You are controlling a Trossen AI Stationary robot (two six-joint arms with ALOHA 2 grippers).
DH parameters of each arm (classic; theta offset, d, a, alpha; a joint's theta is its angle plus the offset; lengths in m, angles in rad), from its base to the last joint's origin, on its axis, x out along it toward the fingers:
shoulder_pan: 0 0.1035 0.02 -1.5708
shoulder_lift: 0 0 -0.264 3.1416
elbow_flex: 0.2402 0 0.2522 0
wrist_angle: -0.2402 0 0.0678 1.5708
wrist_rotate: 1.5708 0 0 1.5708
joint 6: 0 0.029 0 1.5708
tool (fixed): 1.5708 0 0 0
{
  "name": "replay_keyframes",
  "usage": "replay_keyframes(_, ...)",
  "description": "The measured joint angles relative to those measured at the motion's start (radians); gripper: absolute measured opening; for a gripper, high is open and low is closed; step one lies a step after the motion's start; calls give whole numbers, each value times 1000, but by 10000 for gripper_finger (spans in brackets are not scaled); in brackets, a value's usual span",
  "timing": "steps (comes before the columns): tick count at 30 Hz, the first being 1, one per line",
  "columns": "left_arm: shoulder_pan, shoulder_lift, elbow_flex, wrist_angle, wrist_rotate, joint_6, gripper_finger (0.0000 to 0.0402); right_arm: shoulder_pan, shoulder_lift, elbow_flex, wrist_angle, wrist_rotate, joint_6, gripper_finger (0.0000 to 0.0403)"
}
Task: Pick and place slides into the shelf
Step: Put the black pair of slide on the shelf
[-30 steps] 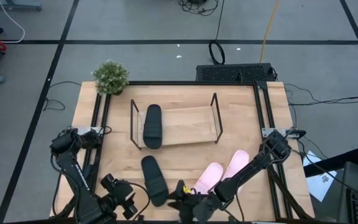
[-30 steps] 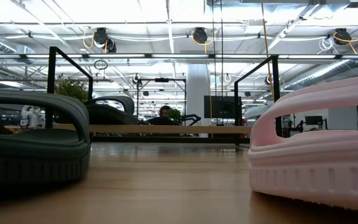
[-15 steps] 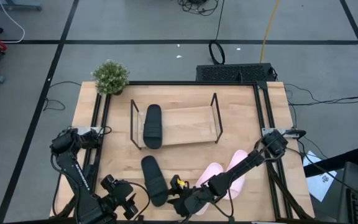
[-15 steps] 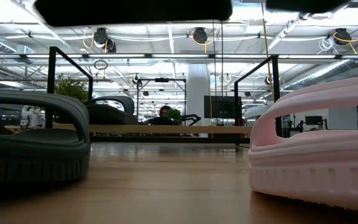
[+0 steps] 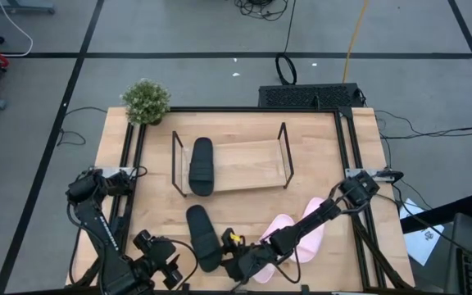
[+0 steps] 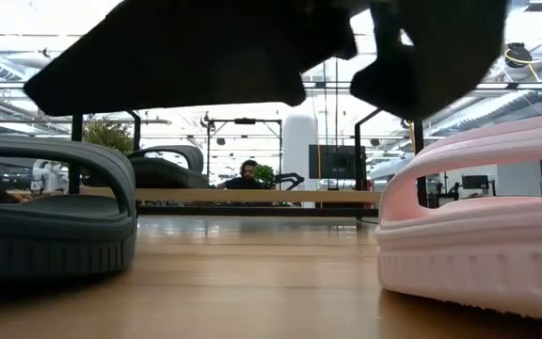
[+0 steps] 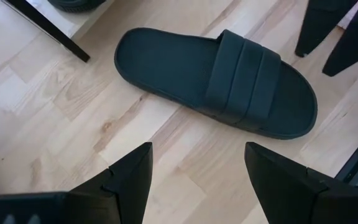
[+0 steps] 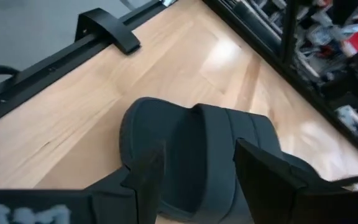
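One black slide (image 5: 201, 165) lies in the wire shelf (image 5: 252, 160) at its left end. A second black slide (image 5: 204, 237) lies sole down on the table near the front edge, and shows at the left in the low view (image 6: 50, 221). Two pink slides (image 5: 289, 232) lie side by side to its right. My right gripper (image 5: 229, 256) hangs open just to the right of the near half of the loose black slide (image 8: 197, 155), both fingers on that side of it, apart from it. My left gripper (image 5: 170, 266) waits open at the front left, looking at the same slide (image 7: 219, 81).
A potted plant (image 5: 146, 100) stands at the far left corner. Black frame rails (image 5: 131, 156) run along both sides of the table. Bare wood lies between the shelf and the loose slides. A person (image 6: 248, 172) sits far behind the table.
My right gripper has gone down and a little toward the back, beside the right edge of the loose black slide, rolling a little on the way. It has come into the low view from above. Its fingers stay open. The slides have not moved.
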Motion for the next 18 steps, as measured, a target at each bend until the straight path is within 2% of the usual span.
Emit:
replay_keyframes(14,7,0,0,0,-3,14,250,-26,0,0,5,-13,74,183)
replay_keyframes(18,7,0,0,0,-3,14,250,-26,0,0,3,-60,92,183)
